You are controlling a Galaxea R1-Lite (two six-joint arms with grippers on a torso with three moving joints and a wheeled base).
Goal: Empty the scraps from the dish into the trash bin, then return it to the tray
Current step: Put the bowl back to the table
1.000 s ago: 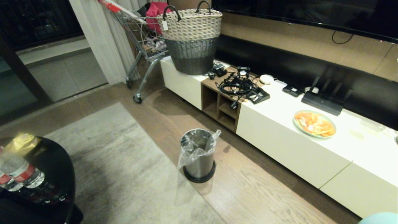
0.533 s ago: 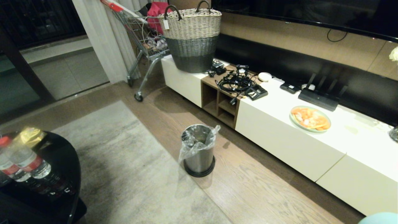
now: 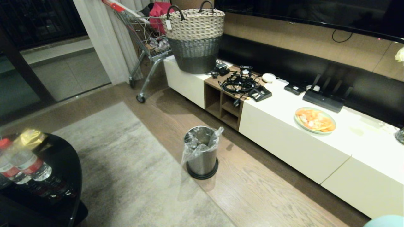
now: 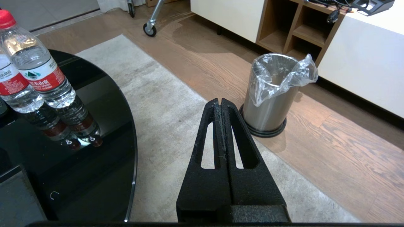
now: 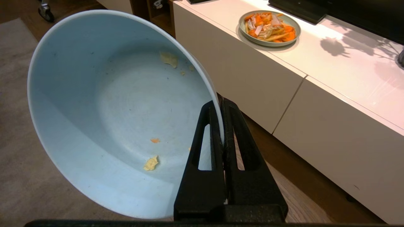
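Observation:
The trash bin [image 3: 202, 154], brushed steel with a crinkly clear liner, stands on the wood floor at the rug's edge; the left wrist view has the trash bin [image 4: 271, 104] just beyond my left gripper [image 4: 220, 102], which is shut and empty. My right gripper [image 5: 221, 104] is shut on the rim of the dish [image 5: 120, 110], a pale blue bowl held tilted. A few small scraps, a yellowish bit [image 5: 151, 163] and an orange speck [image 5: 154, 140], cling inside. Only the edge of the dish [image 3: 385, 221] shows at the head view's lower right. The tray's corner shows on the black table at the left wrist view's lower left.
A long white low cabinet [image 3: 300, 138] runs along the right, bearing a green plate of orange fruit [image 3: 315, 120], cables and a woven basket [image 3: 195, 41]. A shopping cart [image 3: 142, 47] stands behind. A black glass table [image 3: 53, 189] with water bottles [image 3: 28, 164] sits at left on a grey rug [image 3: 126, 176].
The whole head view shifted slightly at first, so the camera moved; over the last half second nothing has changed.

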